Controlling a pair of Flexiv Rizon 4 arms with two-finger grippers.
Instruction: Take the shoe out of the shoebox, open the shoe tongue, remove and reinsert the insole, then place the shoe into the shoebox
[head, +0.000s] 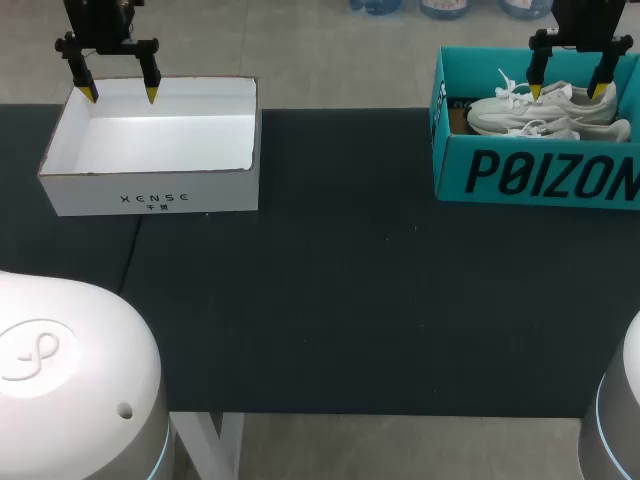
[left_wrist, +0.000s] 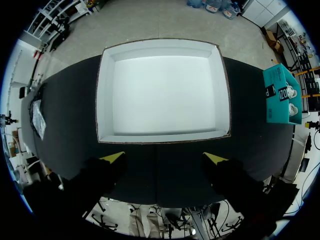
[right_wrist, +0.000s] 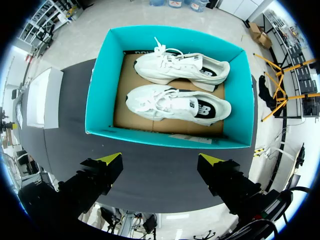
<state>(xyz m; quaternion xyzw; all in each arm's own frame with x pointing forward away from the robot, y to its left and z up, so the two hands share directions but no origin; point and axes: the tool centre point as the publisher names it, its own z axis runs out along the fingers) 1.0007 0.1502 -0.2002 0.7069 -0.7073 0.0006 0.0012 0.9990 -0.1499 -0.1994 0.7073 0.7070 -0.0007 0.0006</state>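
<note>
First step of the task, by the look of it: getting a shoe out of the teal shoebox (head: 530, 178), with nothing gripped yet.

In the shoebox, on its brown cardboard floor: two white laced shoes upright on their soles, side by side, toes pointing the same way. Closer to the right hand (right_wrist: 160, 159), the nearer shoe (right_wrist: 177, 104); beyond it, along the back wall, the farther shoe (right_wrist: 182, 67). Touching or just apart, hard to tell.

Above the shoebox, the right hand, spread wide and holding nothing, clear of both shoes.

At the other end of the desk (head: 350, 300), a white box (head: 150, 190) with nothing inside. Above it, the left hand (head: 120, 95), likewise wide open and unladen.

Next, most likely: lowering the right hand into the shoebox, straddling the nearer shoe across its middle or heel, closing, then lifting clear of the teal walls. Calls for care with the loose laces and with the farther shoe lying so close. After that, probably setting the shoe on the bare desk between the two boxes, within reach of both hands for the tongue and insole.
</note>
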